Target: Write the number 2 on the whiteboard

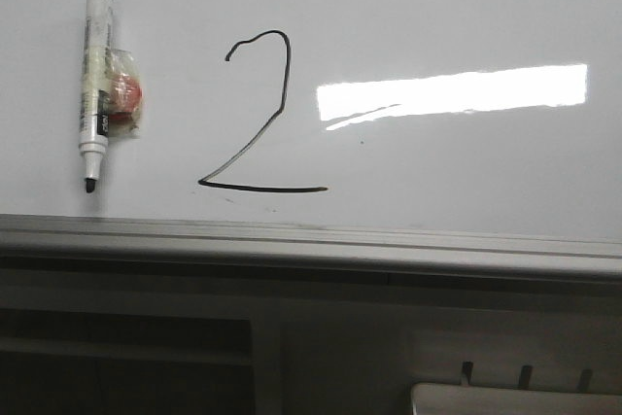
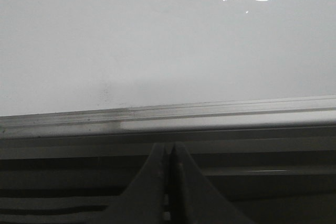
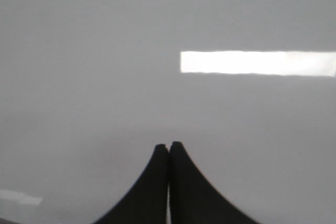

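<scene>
End effectors (image 2: 169, 153) (image 3: 168, 148) closed, empty.

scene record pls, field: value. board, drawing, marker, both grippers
whiteboard: glossy white, grey rail along bottom edge, bright rectangular glare right of centre
number 2: drawn in thin black line, complete with hooked top, diagonal, flat base
marker: stuck to board left of the 2, tip down, uncapped, small red item taped beside it
left gripper: shut, empty, near the rail
right gripper: shut, empty, facing the board
task state: looks done
</scene>
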{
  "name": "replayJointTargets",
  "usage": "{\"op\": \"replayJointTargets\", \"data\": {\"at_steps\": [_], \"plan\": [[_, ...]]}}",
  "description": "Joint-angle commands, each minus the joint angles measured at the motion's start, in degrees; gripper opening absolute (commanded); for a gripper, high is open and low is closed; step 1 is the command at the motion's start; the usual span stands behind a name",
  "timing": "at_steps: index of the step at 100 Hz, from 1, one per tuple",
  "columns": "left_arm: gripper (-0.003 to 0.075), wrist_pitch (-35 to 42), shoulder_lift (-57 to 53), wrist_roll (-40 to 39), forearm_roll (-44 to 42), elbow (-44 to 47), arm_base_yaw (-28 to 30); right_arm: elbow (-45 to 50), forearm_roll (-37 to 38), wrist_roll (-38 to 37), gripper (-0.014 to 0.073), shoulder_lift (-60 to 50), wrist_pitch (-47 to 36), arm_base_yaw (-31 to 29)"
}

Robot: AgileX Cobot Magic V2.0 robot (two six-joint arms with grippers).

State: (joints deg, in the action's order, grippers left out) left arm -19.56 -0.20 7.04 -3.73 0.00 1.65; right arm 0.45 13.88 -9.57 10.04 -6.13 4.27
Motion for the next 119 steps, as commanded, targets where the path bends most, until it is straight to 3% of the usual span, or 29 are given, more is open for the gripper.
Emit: {"op": "replayJointTargets", "data": {"at_steps": [1,16,50,119], "plan": [[-0.002,2.6,-1.6,-0.1,-0.3,0.6,-0.3,-0.4,-0.7,0.0,-0.0071,-1.6,-5.5,-3.9],[-0.002,2.6,-1.6,-0.1,-0.3,0.6,-0.3,1.8,-2.0,0.0,-0.0071,-4.2,-3.9,-9.4],[-0.002,2.8,-1.5,-0.1,-0.2,0.6,-0.3,1.8,-2.8,0.1,-0.0071,-11.8,23.2,-11.0],[-0.002,2.8,-1.5,-0.1,-0.2,0.6,-0.3,1.8,-2.9,0.5,-0.0071,-11.8,22.9,-11.0]]}}
